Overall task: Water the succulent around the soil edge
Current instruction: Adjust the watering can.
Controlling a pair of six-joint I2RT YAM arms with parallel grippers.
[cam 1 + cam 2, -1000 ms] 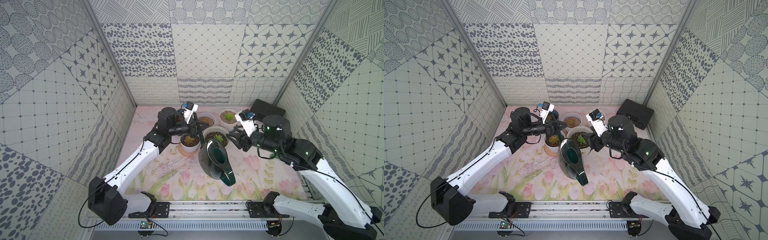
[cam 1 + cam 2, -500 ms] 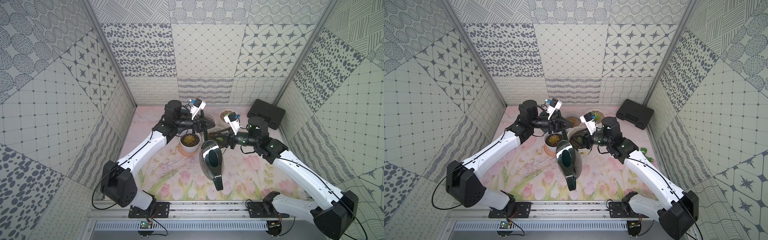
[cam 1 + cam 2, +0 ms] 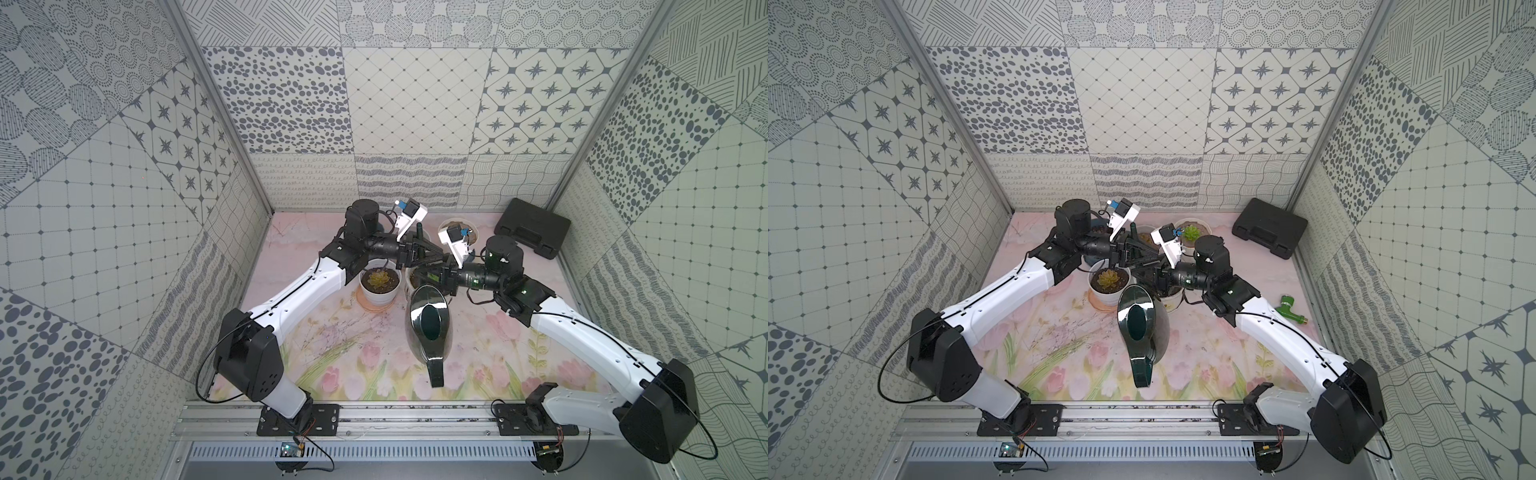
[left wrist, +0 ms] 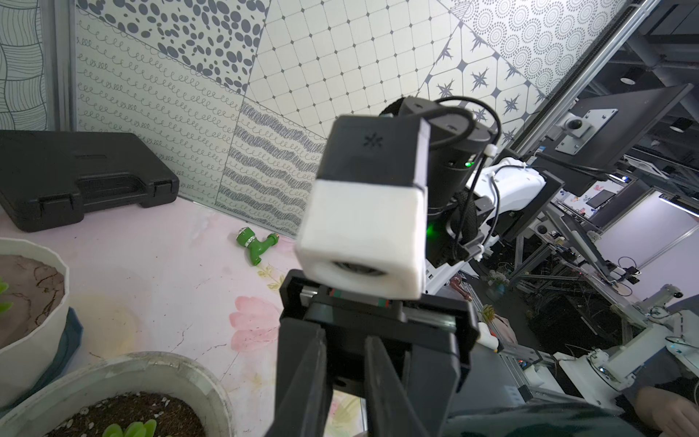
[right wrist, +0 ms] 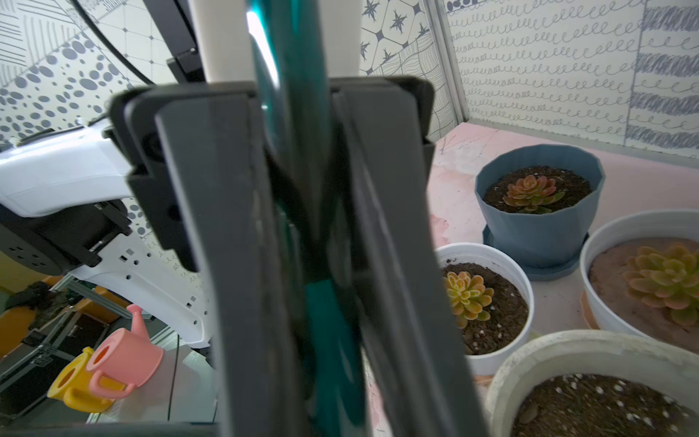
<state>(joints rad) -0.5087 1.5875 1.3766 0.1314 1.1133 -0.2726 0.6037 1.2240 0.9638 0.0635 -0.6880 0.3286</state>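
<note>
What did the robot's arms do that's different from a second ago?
The right end effector slid left to the can and closed on its green strip. The can's long end swung from front-right to straight front. The left end effector shifted slightly right, apparently still holding the can. The pots stayed put.

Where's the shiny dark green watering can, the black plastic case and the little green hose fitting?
Shiny dark green watering can (image 3: 429, 332): a top view, its filling opening.
Black plastic case (image 3: 532, 226): a top view, its lid.
Little green hose fitting (image 3: 1290, 308): a top view, its body.
</note>
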